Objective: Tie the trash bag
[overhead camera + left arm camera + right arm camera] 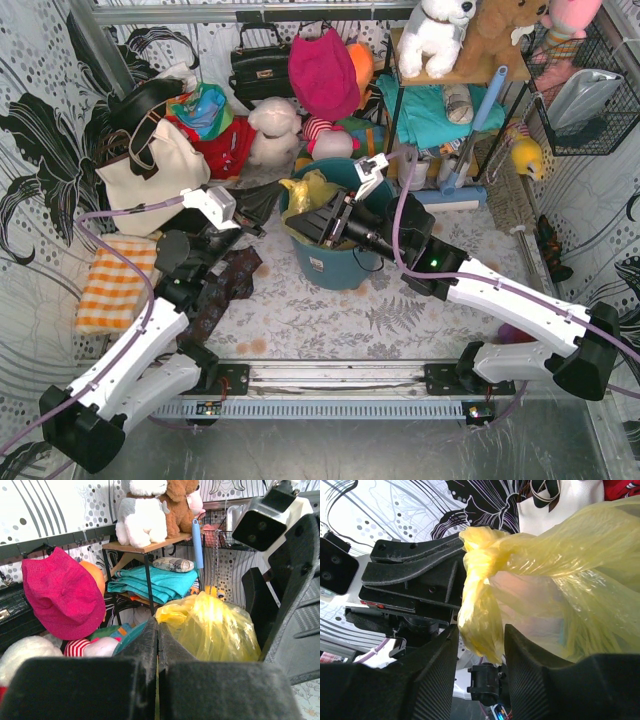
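**Two tools meet at the bag's twisted neck**

The left tool (157,630) is clenched, its pads pressed flat together. I cannot tell whether any film is nipped between them. Just beyond it, the trash bag (215,630) sits in the teal bin (335,265) on the worktop (330,320). Only the right wrist view shows the bag's top gathered into a twisted neck against the left tool's tip. A yellow tail hangs between the parted, released fingers of the right tool (480,630).
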`<state>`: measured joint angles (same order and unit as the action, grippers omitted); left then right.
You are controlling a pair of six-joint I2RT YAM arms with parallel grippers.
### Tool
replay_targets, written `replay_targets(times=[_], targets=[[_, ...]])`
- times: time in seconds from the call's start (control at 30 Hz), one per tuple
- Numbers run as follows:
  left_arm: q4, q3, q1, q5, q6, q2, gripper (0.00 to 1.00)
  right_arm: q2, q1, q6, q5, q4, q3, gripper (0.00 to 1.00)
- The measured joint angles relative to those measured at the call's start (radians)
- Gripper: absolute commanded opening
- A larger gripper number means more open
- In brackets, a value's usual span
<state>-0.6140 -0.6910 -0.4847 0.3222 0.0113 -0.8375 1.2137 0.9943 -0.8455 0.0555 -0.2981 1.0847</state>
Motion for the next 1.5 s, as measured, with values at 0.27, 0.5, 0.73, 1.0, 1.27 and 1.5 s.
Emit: replay_targets(times=[0.27, 0.5, 0.73, 1.0, 1.27, 1.5], targets=[[-0.001, -0.015, 0.000, 0.005, 0.000, -0.008, 0.00, -0.032, 0.000, 0.001, -0.042, 0.046, 0.000, 0.12], [-0.009, -0.039, 0.000, 0.003, 0.000, -0.050, 0.00, -0.101, 0.000, 0.023, -0.079, 0.097, -0.001, 0.00], [-0.021, -0.082, 0.000, -0.029, 0.000, -0.117, 0.00, -0.135, 0.000, 0.049, -0.090, 0.164, -0.001, 0.00], [-0.050, -0.134, 0.000, -0.100, -0.012, -0.219, 0.00, -0.169, 0.000, 0.086, -0.043, 0.330, 0.032, 0.00], [-0.047, -0.177, -0.003, -0.214, -0.087, -0.330, 0.00, -0.254, 0.000, 0.114, 0.038, 0.484, 0.042, 0.00], [0.053, -0.303, -0.005, -0.327, -0.136, -0.444, 0.00, -0.306, 0.000, 0.126, 0.084, 0.557, -0.029, 0.00]])
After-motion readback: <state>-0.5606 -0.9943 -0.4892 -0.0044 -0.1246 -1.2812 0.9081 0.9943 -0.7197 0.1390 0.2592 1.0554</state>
